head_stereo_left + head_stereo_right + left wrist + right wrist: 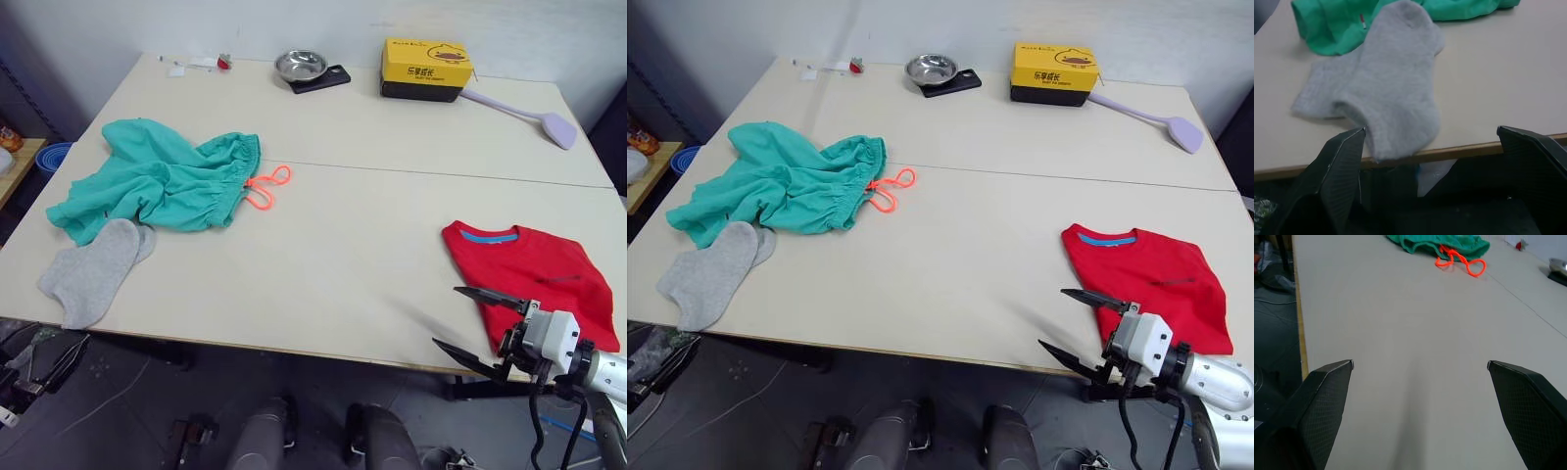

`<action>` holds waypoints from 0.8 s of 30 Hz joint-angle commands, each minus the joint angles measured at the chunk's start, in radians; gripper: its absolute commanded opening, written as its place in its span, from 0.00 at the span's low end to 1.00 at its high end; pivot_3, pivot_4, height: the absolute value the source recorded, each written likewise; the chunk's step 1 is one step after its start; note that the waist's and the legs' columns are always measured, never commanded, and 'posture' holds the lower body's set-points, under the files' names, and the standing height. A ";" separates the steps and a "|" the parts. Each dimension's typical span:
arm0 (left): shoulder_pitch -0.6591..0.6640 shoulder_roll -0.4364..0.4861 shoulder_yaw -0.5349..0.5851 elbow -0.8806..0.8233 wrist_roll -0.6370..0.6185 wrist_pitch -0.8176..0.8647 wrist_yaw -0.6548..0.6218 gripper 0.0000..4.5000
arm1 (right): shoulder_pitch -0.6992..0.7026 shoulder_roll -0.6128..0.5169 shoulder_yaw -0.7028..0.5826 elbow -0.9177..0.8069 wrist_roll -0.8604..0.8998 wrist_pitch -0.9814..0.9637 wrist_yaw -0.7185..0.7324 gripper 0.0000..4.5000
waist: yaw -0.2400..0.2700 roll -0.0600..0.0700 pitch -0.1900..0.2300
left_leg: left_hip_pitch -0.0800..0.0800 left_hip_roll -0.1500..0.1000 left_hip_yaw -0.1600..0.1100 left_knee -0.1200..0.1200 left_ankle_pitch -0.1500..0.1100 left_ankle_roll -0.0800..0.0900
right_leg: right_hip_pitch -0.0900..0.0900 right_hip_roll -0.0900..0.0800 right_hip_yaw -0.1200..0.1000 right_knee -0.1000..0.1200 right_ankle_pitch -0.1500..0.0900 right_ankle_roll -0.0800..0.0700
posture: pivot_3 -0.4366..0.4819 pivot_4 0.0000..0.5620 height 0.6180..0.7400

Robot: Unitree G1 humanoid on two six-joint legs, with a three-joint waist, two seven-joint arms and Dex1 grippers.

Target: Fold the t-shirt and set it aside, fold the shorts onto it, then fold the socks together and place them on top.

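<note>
The red t-shirt (534, 279) lies folded at the table's front right, blue neckband up. My right gripper (446, 315) hovers open at the front edge just left of the shirt, with nothing between its fingers; in the right wrist view it (1420, 363) points along the bare tabletop toward the orange drawstring (1457, 262). The teal-green shorts (162, 181) lie crumpled at the left. The grey socks (93, 269) overlap in front of them, one end hanging over the table edge. My left gripper (1431, 129) is open just in front of that edge, close to the socks (1386, 93).
Along the far edge stand a yellow box (424, 69), a metal bowl (301, 65) on a black scale, and a lilac long-handled tool (534, 116). Small items (196, 65) lie at the far left corner. A blue tub (54, 157) sits beside the table's left side.
</note>
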 commanded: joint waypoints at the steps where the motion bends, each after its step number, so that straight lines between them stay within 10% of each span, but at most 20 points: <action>1: -0.029 0.036 0.009 -0.085 -0.054 0.072 0.032 1.00 | -0.032 0.002 0.005 -0.032 0.088 0.028 0.012 0.99 | 0.000 -0.002 -0.001 | 0.000 0.001 0.000 0.000 0.000 0.000 | 0.000 0.000 0.000 0.000 0.000 -0.001 | 0.48 0.27 1.00; 8: -0.271 0.228 -0.155 -0.120 -0.001 0.252 0.092 1.00 | -0.109 0.047 0.016 -0.127 0.123 0.080 -0.106 0.99 | 0.002 -0.002 -0.002 | 0.000 0.002 0.000 -0.002 0.001 -0.003 | -0.003 0.002 0.002 0.000 -0.001 -0.004 | 0.48 0.27 1.00; 13: -0.621 0.355 -0.520 0.078 0.214 0.206 -0.006 1.00 | -0.131 0.081 0.085 -0.124 0.050 0.072 -0.143 0.99 | 0.002 -0.001 -0.002 | 0.000 0.002 0.003 -0.002 0.004 -0.009 | -0.003 0.003 0.001 0.001 -0.001 -0.004 | 0.48 0.27 1.00; 24: -1.268 0.133 -0.879 0.767 0.543 -0.085 0.013 0.91 | -0.129 0.104 0.111 -0.147 -0.009 0.082 -0.230 1.00 | -0.002 -0.004 -0.001 | -0.001 0.004 0.012 0.003 0.008 -0.003 | -0.008 0.011 -0.001 0.012 0.000 -0.002 | 0.48 0.27 1.00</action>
